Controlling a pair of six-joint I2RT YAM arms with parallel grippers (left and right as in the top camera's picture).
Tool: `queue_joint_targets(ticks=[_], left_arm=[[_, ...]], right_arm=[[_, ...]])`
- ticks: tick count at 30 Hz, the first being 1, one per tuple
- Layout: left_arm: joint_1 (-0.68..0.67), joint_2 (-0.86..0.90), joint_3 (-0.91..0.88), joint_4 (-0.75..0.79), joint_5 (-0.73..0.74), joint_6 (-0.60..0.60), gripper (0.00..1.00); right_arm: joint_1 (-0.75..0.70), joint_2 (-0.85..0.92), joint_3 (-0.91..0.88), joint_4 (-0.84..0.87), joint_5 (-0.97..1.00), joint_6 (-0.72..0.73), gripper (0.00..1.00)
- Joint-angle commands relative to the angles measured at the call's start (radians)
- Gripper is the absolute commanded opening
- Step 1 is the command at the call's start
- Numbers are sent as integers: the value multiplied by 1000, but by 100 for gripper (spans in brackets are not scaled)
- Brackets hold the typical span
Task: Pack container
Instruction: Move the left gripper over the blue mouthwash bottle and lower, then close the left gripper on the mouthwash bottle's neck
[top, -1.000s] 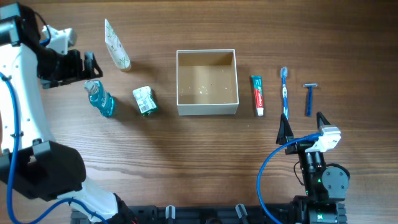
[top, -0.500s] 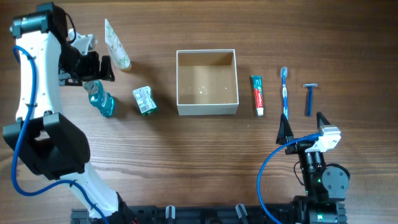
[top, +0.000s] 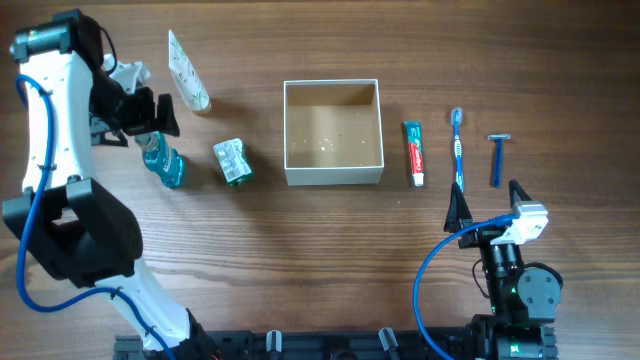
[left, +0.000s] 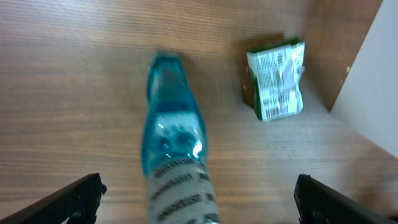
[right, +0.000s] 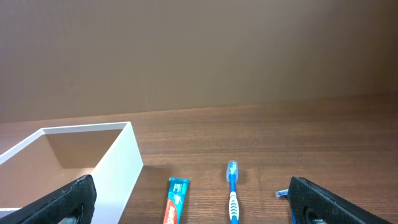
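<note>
The container (top: 334, 175), a square white-walled box with a tan inside, stands open at mid-table; it also shows in the right wrist view (right: 112, 174). A blue bottle (top: 165, 165) stands at the left, with a green packet (top: 233, 161) beside it. My left gripper (top: 160, 115) is open and hovers over the bottle's top. In the left wrist view the bottle (left: 174, 155) runs between the spread fingers (left: 199, 202) with wide gaps on both sides, and the packet (left: 277, 78) lies to its right. My right gripper (top: 488, 203) is open and empty, near the front right.
A white tube with a green pattern (top: 187, 72) stands behind the bottle. Right of the container lie a toothpaste tube (top: 414, 152), a blue toothbrush (top: 458, 150) and a blue razor (top: 497, 158), side by side. The container's white wall (left: 373, 81) edges the left wrist view.
My left arm has lowered its open gripper toward the blue bottle. The right arm and all objects have not moved.
</note>
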Motion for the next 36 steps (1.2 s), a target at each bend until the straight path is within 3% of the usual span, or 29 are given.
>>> queue_joint_targets(ticks=[1, 13, 36], left_arm=[[-9, 26, 6, -20, -3, 9, 100], [-8, 35, -12, 15, -70, 31, 100], [-8, 35, -83, 56, -55, 31, 100]], right_arm=[[4, -4, -1, 3, 0, -3, 100], [4, -4, -1, 3, 0, -3, 100], [4, -4, -1, 3, 0, -3, 100]])
